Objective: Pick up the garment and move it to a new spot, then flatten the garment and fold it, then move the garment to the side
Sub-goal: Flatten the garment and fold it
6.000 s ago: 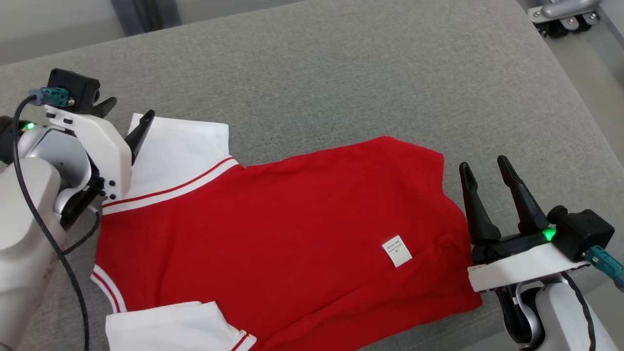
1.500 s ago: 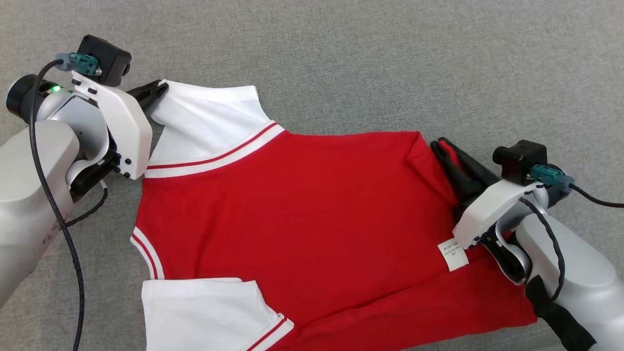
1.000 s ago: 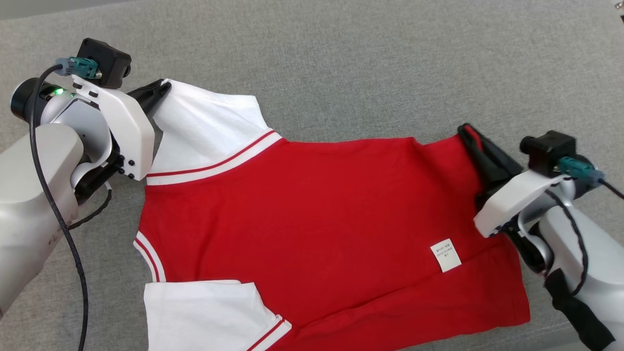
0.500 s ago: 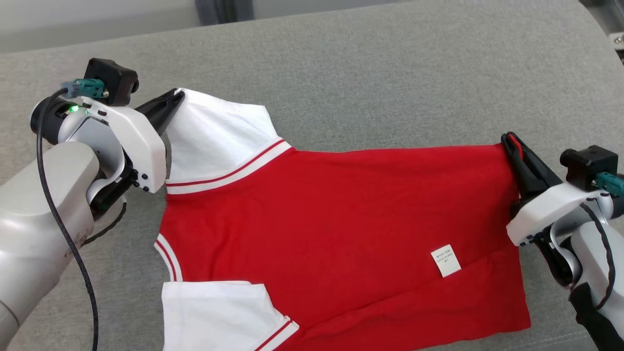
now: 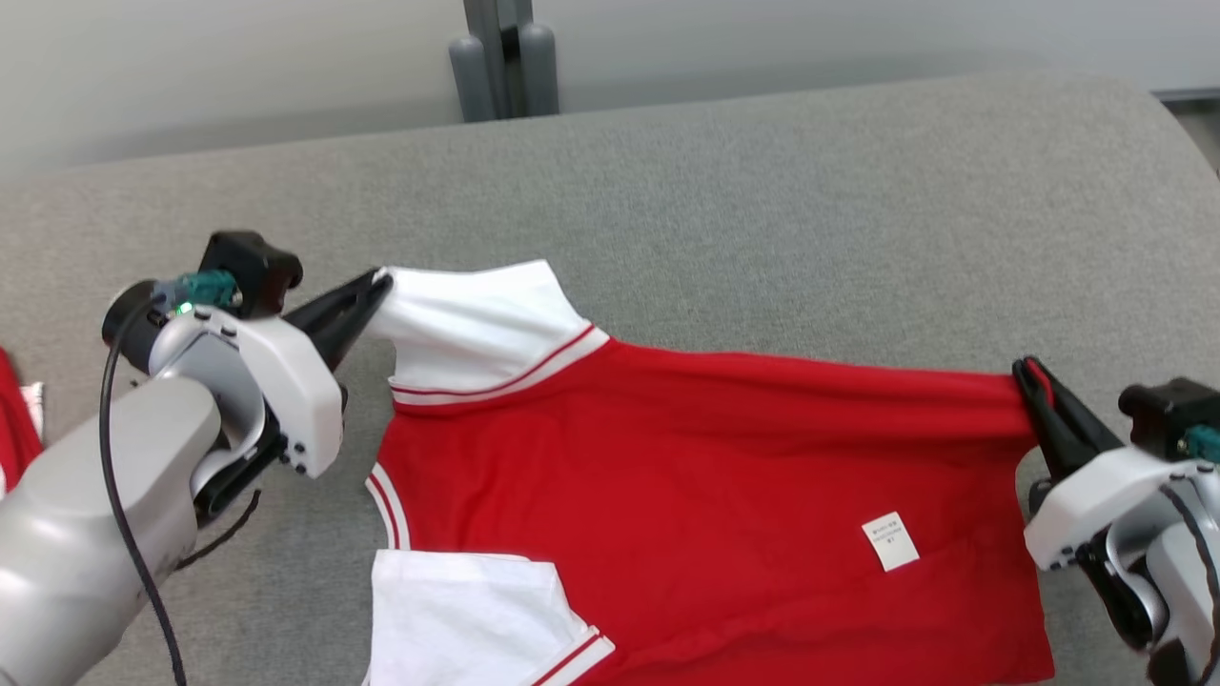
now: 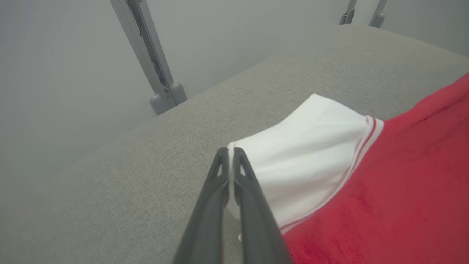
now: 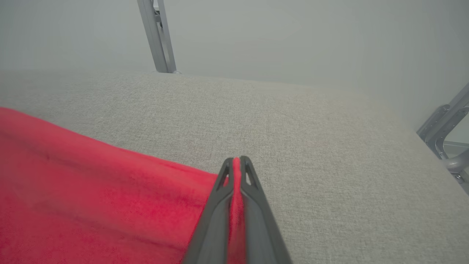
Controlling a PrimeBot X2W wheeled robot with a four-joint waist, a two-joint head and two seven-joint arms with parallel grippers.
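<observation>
- Surface: the tabletop (image 5: pixel 782 210) is covered in grey woven fabric. Its far edge and far right corner are rounded.
- Room: beyond the far edge is a plain pale grey area, and it cannot be told whether this is wall or floor. A grey metal post (image 5: pixel 502 57) with two rounded feet stands just beyond the far edge, left of centre. The right wrist view shows a grey metal frame (image 7: pixel 445 132) off the right end of the tabletop.
- Task item: the garment (image 5: pixel 686 476), red with white sleeves, is spread across the near half of the tabletop, neck end to the left and hem to the right. Its far edge runs taut between the two pincers.
- Sleeves: the far sleeve (image 5: pixel 481 319) is drawn out to the left and looks lifted off the fabric at its corner. The near sleeve (image 5: pixel 467 619) lies flat at the near left.
- Label: a small white label (image 5: pixel 890 541) sits on the red body, near the right end.
- Left pincer (image 5: pixel 379 283): the fingers are pressed together, pinching the outer corner of the far sleeve. The left wrist view shows the same pincer (image 6: pixel 230 151) with white cloth at its tips.
- Right pincer (image 5: pixel 1027 372): the fingers are pressed together on the far right corner of the garment. In the right wrist view, red cloth shows between the fingers of this pincer (image 7: pixel 236 159).
- Other item: a piece of red cloth (image 5: pixel 14 419) shows at the left edge, cut off by the frame.
</observation>
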